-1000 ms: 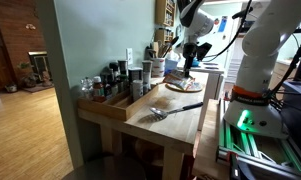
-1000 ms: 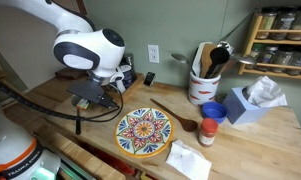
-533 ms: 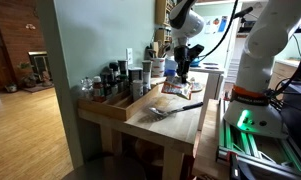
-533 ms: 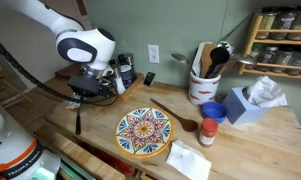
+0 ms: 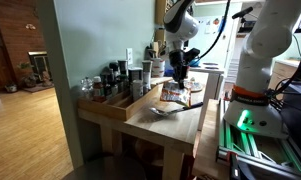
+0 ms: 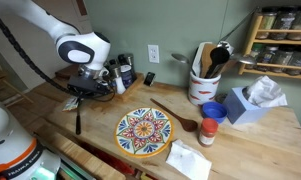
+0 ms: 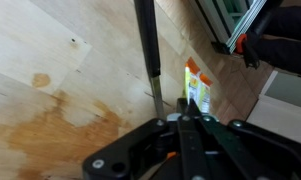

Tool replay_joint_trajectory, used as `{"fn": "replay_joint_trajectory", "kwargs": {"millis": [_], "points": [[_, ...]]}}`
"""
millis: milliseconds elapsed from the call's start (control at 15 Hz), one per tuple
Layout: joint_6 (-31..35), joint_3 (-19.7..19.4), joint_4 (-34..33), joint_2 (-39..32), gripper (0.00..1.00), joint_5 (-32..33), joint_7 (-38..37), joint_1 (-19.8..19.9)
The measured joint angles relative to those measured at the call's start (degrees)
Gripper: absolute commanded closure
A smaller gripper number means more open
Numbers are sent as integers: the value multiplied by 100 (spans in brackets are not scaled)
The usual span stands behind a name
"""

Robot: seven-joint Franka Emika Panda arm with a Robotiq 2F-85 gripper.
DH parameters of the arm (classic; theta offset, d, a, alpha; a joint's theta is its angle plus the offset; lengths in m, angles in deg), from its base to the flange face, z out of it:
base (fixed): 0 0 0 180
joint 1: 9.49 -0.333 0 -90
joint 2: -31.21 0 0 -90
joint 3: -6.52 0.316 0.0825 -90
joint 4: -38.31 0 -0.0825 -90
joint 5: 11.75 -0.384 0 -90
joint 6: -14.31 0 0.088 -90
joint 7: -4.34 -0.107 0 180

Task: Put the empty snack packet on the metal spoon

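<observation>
The gripper [image 5: 177, 84], brought leftward and lower in an exterior view than half a second earlier, was pinched on the crinkled white-and-orange empty snack packet [image 7: 198, 90] at the wrist view's lower centre, beside the metal spoon [image 7: 146, 45], whose thin dark handle was laid on the stained pale wooden table [image 7: 50, 70].

Nothing legible in any of these, honestly. The empty snack packet [image 7: 197, 88] shows orange and green print in the wrist view, but it's just blobs of colour. The labels on the bottles [image 5: 115, 78] by the wall, the shelf jars [image 6: 282, 20] and the little red-lidded jar [image 6: 207, 133] in the exterior views are way too small to read.
</observation>
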Motion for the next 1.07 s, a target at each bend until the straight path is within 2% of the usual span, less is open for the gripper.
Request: {"fn": "replay_joint_trajectory", "kwargs": {"millis": [533,600,1067], "points": [[2,350,-151,-372,100,-671,211,-372],[11,388,-213,-427,79,-741,211,-383],[579,486,-453,-720,29,-769,178,-324]]}}
